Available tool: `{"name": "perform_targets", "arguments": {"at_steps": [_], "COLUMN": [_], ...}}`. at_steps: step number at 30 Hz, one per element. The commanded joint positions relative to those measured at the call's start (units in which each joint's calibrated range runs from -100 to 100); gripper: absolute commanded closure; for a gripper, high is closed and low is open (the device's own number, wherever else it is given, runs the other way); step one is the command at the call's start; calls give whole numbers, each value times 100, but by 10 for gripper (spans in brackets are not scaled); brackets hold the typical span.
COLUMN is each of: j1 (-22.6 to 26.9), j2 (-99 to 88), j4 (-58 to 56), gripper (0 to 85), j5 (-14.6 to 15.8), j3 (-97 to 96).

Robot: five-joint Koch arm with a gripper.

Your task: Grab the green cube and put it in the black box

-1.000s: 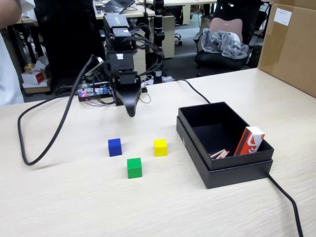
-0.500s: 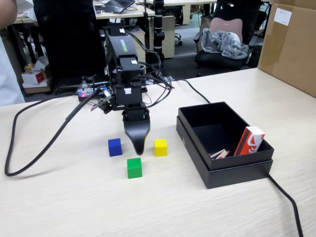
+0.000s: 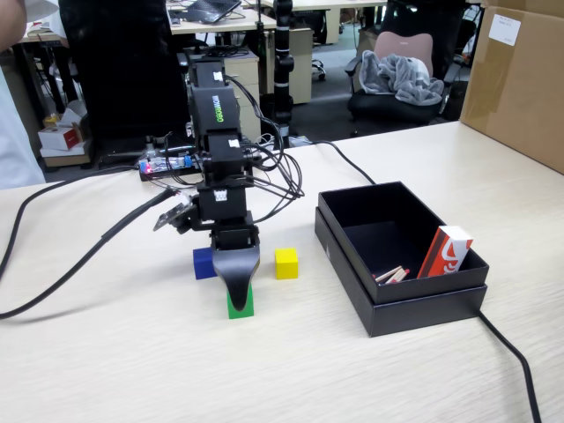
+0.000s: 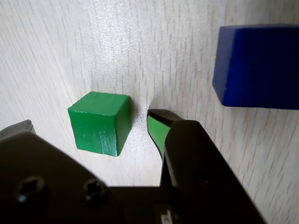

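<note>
Wrist view: jaws straddle the green cube

Wrist view shows the gripper (image 4: 91, 122) down at the table (image 4: 154, 56) with its jaws apart, the green cube (image 4: 99, 122) sitting between them, a sliver of gap showing beside the green-tipped finger (image 4: 158, 130). The blue cube (image 4: 257, 65) lies off to the right. In the fixed view the arm stands folded steeply downward, the gripper (image 3: 236, 295) pointing straight at the cube (image 3: 241, 305), partly hiding it. The yellow cube (image 3: 285, 263) sits just right of the arm; the black box (image 3: 423, 304) is well apart, further right. Half a second ago the gripper hung higher, between the blue and yellow cubes; it has since dropped forward onto the green one.
</note>
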Motion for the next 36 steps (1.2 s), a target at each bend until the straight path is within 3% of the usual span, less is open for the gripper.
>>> {"name": "perform_targets", "arguments": {"at_steps": [1,7,12,14,20,25,30,36], "j1": [-20,-5,5,5,54,361,962,1661], "j2": [-22,151,173,139,-1031,-3338,-4795,-5059], "j4": [-6,-6,-6,-6,-170,-593,-740,-757], "gripper": [390,528,789,831,833,833,831,831], "j5": [-54,-54,-34,-29,-15,122,225,396], "j3": [445,473,445,427,-8,-307,-235,-198]}}
